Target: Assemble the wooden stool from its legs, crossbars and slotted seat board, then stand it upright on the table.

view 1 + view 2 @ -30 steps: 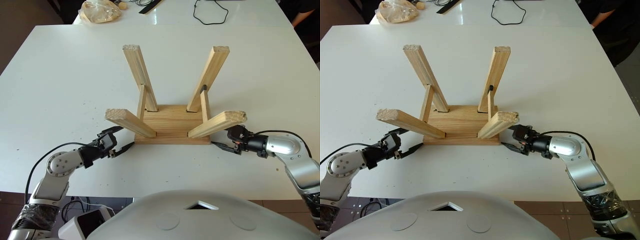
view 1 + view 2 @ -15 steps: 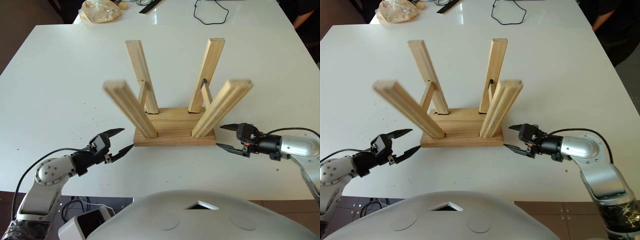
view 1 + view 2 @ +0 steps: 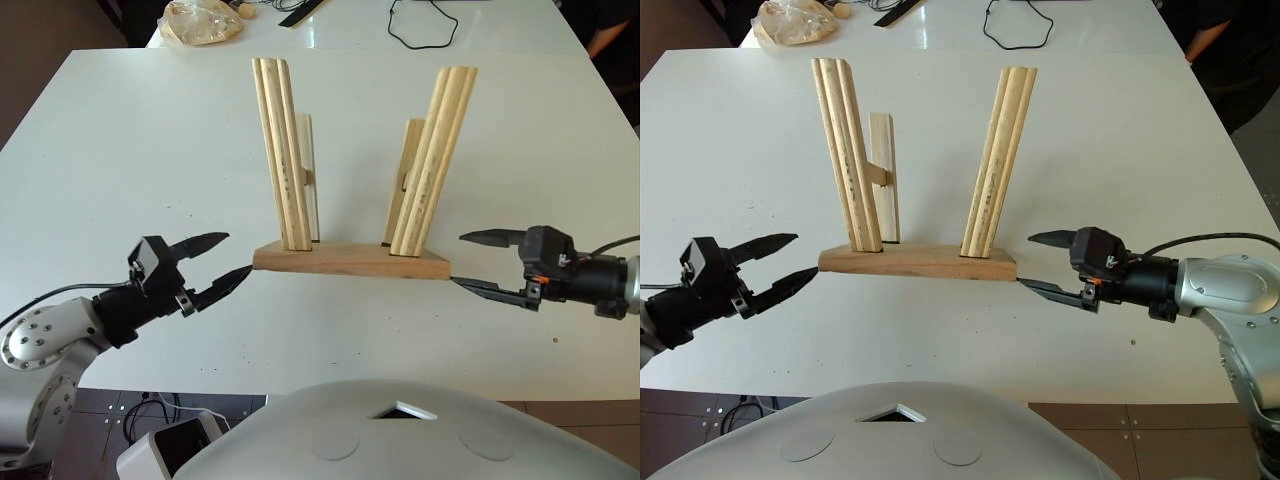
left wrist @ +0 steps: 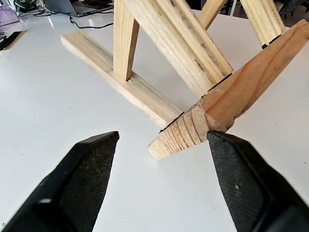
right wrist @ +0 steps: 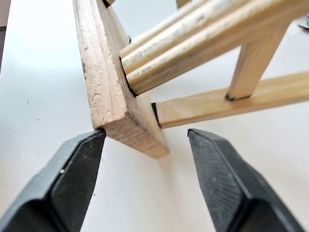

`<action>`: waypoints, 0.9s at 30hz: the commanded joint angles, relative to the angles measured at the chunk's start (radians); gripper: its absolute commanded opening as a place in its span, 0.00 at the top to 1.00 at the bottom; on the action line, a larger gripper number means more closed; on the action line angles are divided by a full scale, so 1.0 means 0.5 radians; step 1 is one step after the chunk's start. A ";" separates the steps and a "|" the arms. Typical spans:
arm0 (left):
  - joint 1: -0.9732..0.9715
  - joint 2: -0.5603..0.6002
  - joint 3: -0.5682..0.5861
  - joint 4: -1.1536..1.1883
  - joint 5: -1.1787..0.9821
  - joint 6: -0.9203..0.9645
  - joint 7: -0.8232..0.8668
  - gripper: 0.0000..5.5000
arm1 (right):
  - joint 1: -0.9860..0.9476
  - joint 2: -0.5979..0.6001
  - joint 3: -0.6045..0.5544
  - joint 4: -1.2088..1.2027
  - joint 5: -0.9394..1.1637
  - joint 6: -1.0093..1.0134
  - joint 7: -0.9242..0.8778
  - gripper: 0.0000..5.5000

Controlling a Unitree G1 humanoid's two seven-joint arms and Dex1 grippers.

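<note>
The wooden stool (image 3: 350, 180) is tipped over, its legs pointing away from me. Its seat board (image 3: 350, 260) stands nearly on edge, facing me. In the left wrist view one leg (image 4: 120, 79) lies on the white table with a crossbar (image 4: 124, 36) rising from it. My left gripper (image 3: 237, 255) is open at the board's left end, the board's corner (image 4: 181, 135) between its fingers. At the right end my right gripper (image 3: 457, 260) is open around the other corner (image 5: 130, 121). Its lower fingertip touches the board.
The white table (image 3: 100, 150) has free room on both sides of the stool and behind it. A second table beyond holds a crumpled bag (image 3: 200, 22) and a black cable (image 3: 420, 25). The table's near edge runs just under both arms.
The stool has tipped from seat-down, legs up, to seat on edge with the legs swung away from me. Both grippers rose at the board's ends.
</note>
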 commanded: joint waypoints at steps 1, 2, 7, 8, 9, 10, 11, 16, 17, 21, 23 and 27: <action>-0.061 0.056 0.028 -0.107 -0.147 0.069 -0.160 0.38 | 0.002 -0.020 0.039 -0.105 0.120 -0.031 0.089 0.42; -0.044 0.074 0.055 -0.113 -0.138 0.082 -0.190 0.38 | 0.009 -0.016 0.023 -0.111 0.153 -0.025 0.104 0.42; -0.045 0.152 0.150 -0.053 -0.091 0.110 -0.348 0.38 | 0.031 -0.037 -0.076 -0.111 0.335 0.037 0.198 0.42; -0.047 0.160 0.162 -0.064 -0.119 0.133 -0.369 0.38 | 0.026 -0.048 -0.095 -0.087 0.361 0.049 0.219 0.42; -0.043 0.163 0.167 -0.077 -0.143 0.154 -0.388 0.38 | 0.012 -0.052 -0.112 -0.045 0.384 0.064 0.231 0.42; -0.037 0.163 0.170 -0.088 -0.152 0.171 -0.404 0.38 | -0.006 -0.055 -0.125 0.002 0.399 0.079 0.244 0.42; -0.023 0.158 0.165 -0.092 -0.131 0.170 -0.420 0.38 | -0.023 -0.064 -0.130 0.059 0.393 0.078 0.264 0.42; 0.054 0.134 0.160 -0.110 -0.077 0.176 -0.493 0.38 | -0.055 -0.095 -0.085 0.255 0.295 0.016 0.343 0.42; 0.064 0.133 0.155 -0.097 -0.053 0.166 -0.506 0.38 | -0.057 -0.094 -0.070 0.275 0.274 0.000 0.351 0.42; 0.016 0.134 0.174 0.040 0.010 0.136 -0.538 0.38 | -0.031 -0.105 -0.061 0.316 0.279 -0.040 0.428 0.42; -0.059 0.141 0.210 0.129 0.004 0.142 -0.540 0.38 | -0.027 -0.113 -0.087 0.363 0.286 -0.065 0.475 0.42; -0.134 0.171 0.266 0.278 0.043 0.107 -0.599 0.38 | -0.085 -0.135 -0.131 0.523 0.296 -0.097 0.552 0.42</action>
